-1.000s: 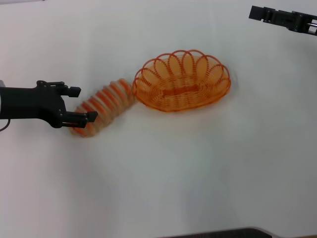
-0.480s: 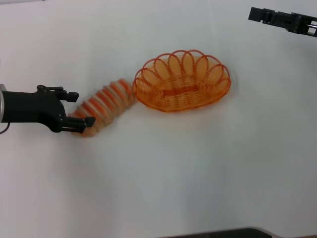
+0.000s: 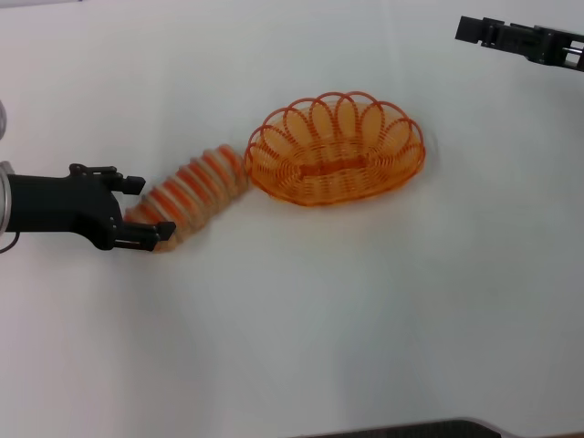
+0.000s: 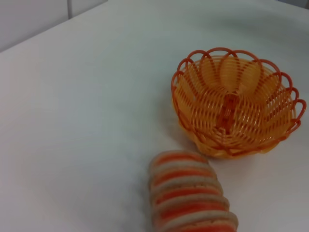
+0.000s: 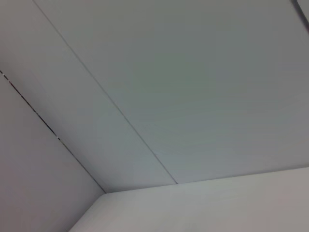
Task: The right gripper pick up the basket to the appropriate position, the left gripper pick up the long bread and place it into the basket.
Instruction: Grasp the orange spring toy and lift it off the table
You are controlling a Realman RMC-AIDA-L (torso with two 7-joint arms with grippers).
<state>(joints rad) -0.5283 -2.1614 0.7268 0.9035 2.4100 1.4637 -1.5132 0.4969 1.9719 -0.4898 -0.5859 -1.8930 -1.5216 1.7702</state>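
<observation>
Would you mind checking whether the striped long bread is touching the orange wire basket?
Cannot tell. In the head view the striped long bread reaches the orange wire basket rim; the left wrist view shows no clear gap or contact.

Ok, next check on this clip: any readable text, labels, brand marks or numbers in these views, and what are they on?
None: no readable text shows in any view.
The long bread bears only orange-red stripes, no lettering.
The basket is plain orange wire.
The left gripper, open around the bread's near end, shows no marking.
The right gripper, at the far right edge, shows no legible label.
The right wrist view shows only bare wall panels.
</observation>
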